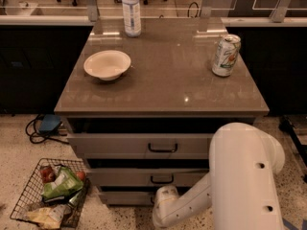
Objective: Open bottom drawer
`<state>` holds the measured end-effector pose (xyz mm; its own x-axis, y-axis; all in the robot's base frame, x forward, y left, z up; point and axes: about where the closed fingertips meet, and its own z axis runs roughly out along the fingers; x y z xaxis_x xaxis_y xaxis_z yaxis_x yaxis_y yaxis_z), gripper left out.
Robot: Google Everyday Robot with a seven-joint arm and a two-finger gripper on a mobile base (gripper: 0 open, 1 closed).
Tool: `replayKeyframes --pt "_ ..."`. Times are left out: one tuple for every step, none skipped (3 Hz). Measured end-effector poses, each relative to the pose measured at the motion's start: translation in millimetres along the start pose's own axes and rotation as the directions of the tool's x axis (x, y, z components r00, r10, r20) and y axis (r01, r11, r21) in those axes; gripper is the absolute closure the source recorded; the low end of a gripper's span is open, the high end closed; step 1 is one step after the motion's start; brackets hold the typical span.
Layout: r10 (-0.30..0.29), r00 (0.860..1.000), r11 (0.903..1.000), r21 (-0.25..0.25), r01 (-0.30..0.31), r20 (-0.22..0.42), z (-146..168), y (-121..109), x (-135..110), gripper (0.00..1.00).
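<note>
The bottom drawer (125,197) is the lowest of three light-grey drawer fronts under the brown cabinet top (163,87). Only a strip of its front shows at the left, and its handle is hidden behind my arm. My gripper (162,199) sits low, right against the middle of the bottom drawer's front, at the end of the white forearm (192,202). The big white upper arm link (244,176) covers the right part of the drawers. The middle drawer handle (162,179) and top drawer handle (163,148) are visible above the gripper.
On the cabinet top stand a white bowl (107,64), a water bottle (131,11) and a drink can (226,55). A wire basket (50,193) with packets lies on the floor at the left. Cables (41,131) lie behind it. Dark counters flank the cabinet.
</note>
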<state>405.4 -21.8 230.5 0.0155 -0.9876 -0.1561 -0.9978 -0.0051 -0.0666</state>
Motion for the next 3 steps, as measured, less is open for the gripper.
replayKeyframes --pt "0.009 1.0 0.9994 -0.032 -0.008 0.023 20 -3 5 0.0" --pt "0.011 0.999 0.9989 -0.047 -0.009 0.048 33 -6 7 0.0" --pt "0.013 0.997 0.9989 -0.046 -0.009 0.077 41 -9 7 0.0"
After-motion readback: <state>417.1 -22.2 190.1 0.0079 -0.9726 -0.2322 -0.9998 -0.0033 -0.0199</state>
